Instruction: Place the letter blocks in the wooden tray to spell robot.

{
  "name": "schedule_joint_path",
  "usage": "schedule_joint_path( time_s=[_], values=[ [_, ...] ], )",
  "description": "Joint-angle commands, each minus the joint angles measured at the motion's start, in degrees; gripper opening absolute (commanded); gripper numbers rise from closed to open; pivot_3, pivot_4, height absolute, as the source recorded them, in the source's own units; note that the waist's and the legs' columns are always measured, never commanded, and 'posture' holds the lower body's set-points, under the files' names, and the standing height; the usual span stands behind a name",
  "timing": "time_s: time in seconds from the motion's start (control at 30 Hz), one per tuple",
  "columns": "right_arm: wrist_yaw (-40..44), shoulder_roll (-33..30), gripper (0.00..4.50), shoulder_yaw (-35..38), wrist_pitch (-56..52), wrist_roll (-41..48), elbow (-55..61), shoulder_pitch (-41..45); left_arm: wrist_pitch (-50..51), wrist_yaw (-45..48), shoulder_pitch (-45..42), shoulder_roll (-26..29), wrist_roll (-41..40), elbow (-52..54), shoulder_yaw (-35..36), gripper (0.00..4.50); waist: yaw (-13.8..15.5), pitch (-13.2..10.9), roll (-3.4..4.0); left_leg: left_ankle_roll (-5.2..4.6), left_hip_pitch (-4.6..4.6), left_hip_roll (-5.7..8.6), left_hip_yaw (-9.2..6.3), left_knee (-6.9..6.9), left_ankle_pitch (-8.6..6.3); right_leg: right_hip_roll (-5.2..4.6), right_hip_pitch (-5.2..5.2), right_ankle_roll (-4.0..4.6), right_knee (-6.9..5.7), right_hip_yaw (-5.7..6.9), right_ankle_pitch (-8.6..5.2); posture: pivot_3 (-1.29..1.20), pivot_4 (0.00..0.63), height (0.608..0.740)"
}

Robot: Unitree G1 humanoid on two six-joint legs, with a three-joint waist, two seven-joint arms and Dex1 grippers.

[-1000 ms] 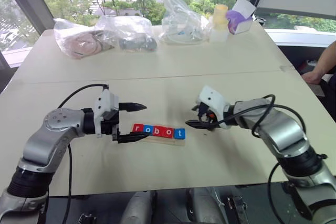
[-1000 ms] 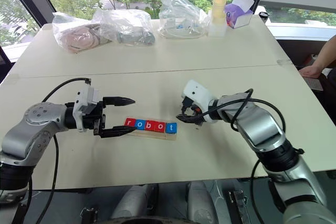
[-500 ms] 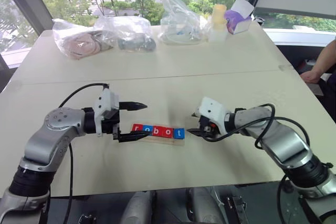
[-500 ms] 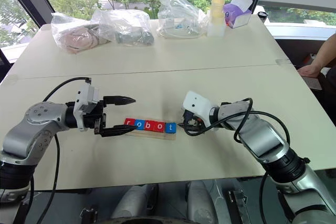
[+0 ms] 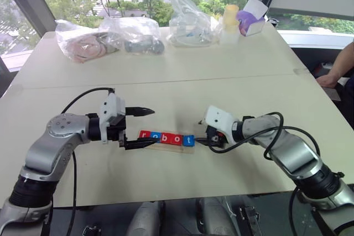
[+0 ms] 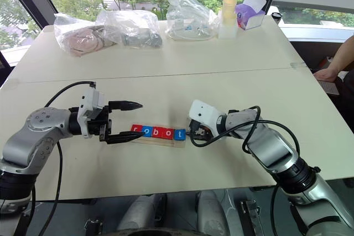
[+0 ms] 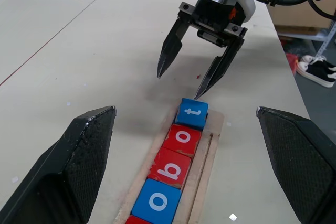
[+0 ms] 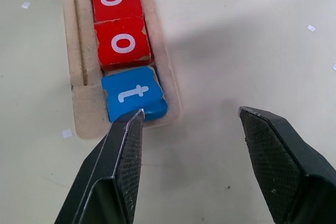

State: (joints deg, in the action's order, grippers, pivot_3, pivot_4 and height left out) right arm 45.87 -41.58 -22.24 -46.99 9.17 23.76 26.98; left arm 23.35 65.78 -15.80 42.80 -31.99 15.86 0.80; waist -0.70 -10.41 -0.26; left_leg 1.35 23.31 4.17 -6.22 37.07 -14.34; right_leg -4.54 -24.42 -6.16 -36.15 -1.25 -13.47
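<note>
Spelling "robot", the blocks (image 5: 166,138) lie in the tray (image 5: 166,146). Right gripper (image 7: 192,80), fingers apart, has one tip touching the blue t (image 8: 133,94). Left gripper (image 5: 141,127) gapes wide at the r end, holding nothing.

White lowercase letters stand on the blocks (image 5: 166,139) in the tray (image 7: 206,153); from the head views the row reads "robot". Red r block (image 5: 145,135): "r". Blue o block (image 7: 159,201): "o". Red b block (image 7: 171,167): "b". Red o block (image 8: 122,42): "o". Blue t block (image 8: 132,94): "t", at the tray's end nearest the right gripper. No other text can be read.
</note>
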Motion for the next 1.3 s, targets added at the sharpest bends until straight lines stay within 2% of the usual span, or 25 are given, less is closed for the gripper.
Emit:
schedule_joint_path(
  time_s=[0.03, 0.7, 0.9, 1.2, 1.3],
  values=[
    [0.07, 0.19, 2.93, 0.0, 1.39, -0.98, 0.09, 0.0, -0.01, -0.35, -0.04, 0.28, -0.78, 1.61, 1.37, 4.5, 0.0, 0.0, 0.0, 0.0, 0.0, 0.0, 0.0, 0.0, 0.0, 0.0, 0.0, 0.0, 0.0, 0.0, 0.0, 0.0, 0.15, 0.74],
    [0.34, 1.93, 2.93, -1.14, 0.93, -1.93, 0.25, 0.01, 0.15, -1.2, 0.12, 0.42, -0.81, 2.03, 1.41, 4.5, -0.03, 0.0, 0.0, 0.0, 0.0, 0.0, 0.0, 0.0, 0.0, 0.01, 0.0, 0.0, 0.0, 0.0, 0.0, 0.0, 0.15, 0.74],
    [2.05, -1.04, 2.93, 5.38, -2.43, 1.46, 3.56, 0.95, 0.94, -1.49, 1.42, 1.92, -0.37, 2.83, 1.7, 4.5, 0.03, 0.0, 0.0, 0.0, 0.0, 0.01, 0.0, 0.0, 0.0, 0.0, 0.0, 0.0, 0.0, 0.0, 0.0, 0.0, 0.15, 0.74],
    [11.04, -7.57, 2.93, 20.24, -8.51, 18.05, 14.61, -5.16, 4.79, -0.82, 7.48, 6.87, -1.99, 7.43, 3.45, 4.5, 0.09, 0.0, 0.0, -0.02, 0.01, -0.01, -0.01, -0.02, -0.01, -0.07, 0.02, 0.0, 0.03, 0.0, -0.01, 0.0, 0.15, 0.74],
    [12.01, -9.52, 2.93, 22.61, -8.99, 21.14, 16.12, -7.48, 5.31, -1.26, 8.86, 7.39, -2.19, 8.76, 3.55, 4.5, 0.14, 0.0, 0.0, -0.03, 0.0, -0.01, -0.01, 0.01, -0.02, -0.1, 0.06, 0.01, 0.06, 0.0, -0.01, 0.0, 0.15, 0.74]
  ],
)
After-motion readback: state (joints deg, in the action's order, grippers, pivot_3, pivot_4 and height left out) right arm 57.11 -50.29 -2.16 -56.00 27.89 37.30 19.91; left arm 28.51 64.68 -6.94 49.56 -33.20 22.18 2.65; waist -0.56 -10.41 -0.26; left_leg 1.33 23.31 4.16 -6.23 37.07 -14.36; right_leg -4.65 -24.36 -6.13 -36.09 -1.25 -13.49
